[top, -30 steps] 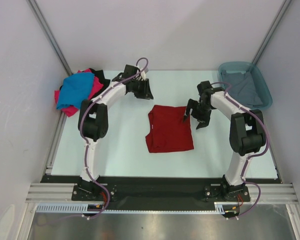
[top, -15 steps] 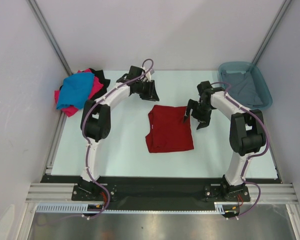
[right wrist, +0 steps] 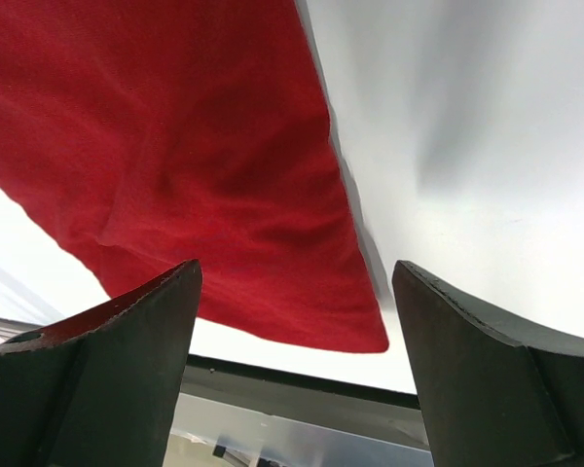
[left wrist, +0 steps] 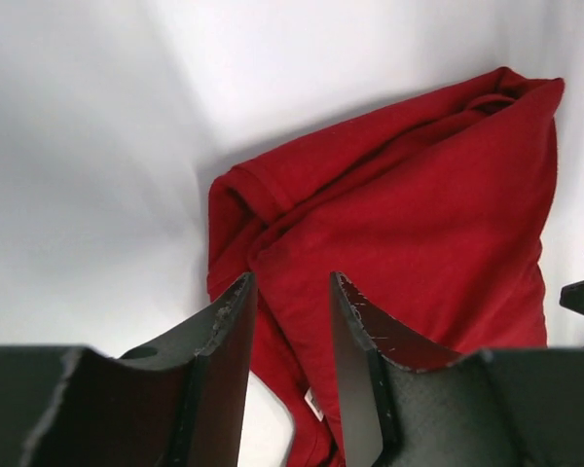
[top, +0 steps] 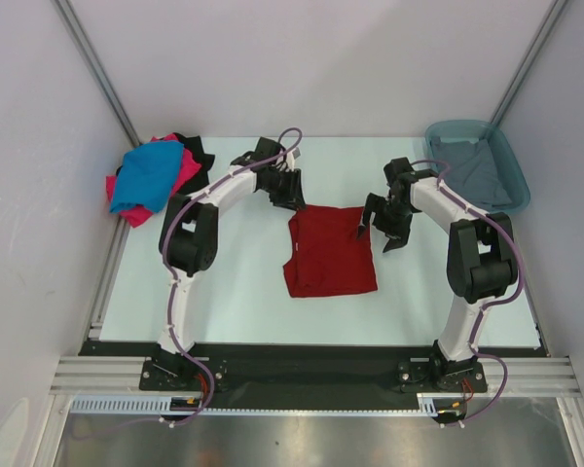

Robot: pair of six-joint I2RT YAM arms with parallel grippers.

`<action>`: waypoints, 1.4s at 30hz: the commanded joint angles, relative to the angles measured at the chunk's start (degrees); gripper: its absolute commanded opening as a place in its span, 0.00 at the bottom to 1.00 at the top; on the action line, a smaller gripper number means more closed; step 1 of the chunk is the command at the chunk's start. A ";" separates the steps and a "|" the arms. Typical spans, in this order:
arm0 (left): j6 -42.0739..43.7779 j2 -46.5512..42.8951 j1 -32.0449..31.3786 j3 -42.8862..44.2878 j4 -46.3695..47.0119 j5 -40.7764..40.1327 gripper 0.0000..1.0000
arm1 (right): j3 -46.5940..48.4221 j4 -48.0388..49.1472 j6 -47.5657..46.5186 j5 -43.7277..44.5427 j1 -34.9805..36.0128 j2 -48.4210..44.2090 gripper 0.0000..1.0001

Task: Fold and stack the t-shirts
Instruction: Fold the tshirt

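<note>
Presently, the dark red t-shirt [top: 331, 255] lies flat on the desk [top: 224, 282] between the two end effectors. It is roughly squared and, by the look of it, partway through its folds. The left end effector [top: 290, 197] is poised over the shirt's far-left corner, fingers part-way apart with nothing pinched between them, so released. Just ahead of its tips the cloth bunches into a rolled ridge. The right end effector [top: 375, 232] sits at the shirt's right edge with its jaws spread wide and empty, and the cloth's border runs beneath the gap. Step in hand, as I judge it: between grasps on the red shirt, lining up for the next fold. That move calls for both end effectors to come down on matching corners, take every layer and not only the top one, then lift and carry together. The bunched ridge under the left one may want smoothing first. Well off to the left end effector's outer side is a stack of the bright blue t-shirt [top: 146, 175], hot pink t-shirt [top: 125, 208] and black t-shirt [top: 197, 153]. Beyond the right end effector, the grey t-shirt [top: 477, 175] lies in the teal tub [top: 511, 163]. Of these four, only the grey one looks unfolded, and a stack is begun.
</note>
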 commanded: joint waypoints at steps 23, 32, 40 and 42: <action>2.36 1.95 -0.20 1.58 -0.60 -0.36 0.22 | 3.91 -1.18 0.30 0.38 -0.07 0.64 0.86; 3.24 0.54 -0.02 2.90 -1.13 -1.24 0.03 | 3.30 -0.66 0.65 0.12 0.45 1.08 0.86; 2.98 -1.48 1.38 5.00 -0.78 -1.06 0.00 | 3.56 -0.65 1.09 -0.15 0.89 2.22 0.86; 2.89 -1.57 1.65 5.71 -1.04 -0.98 0.00 | 3.73 -0.65 1.00 -0.32 0.98 2.40 0.86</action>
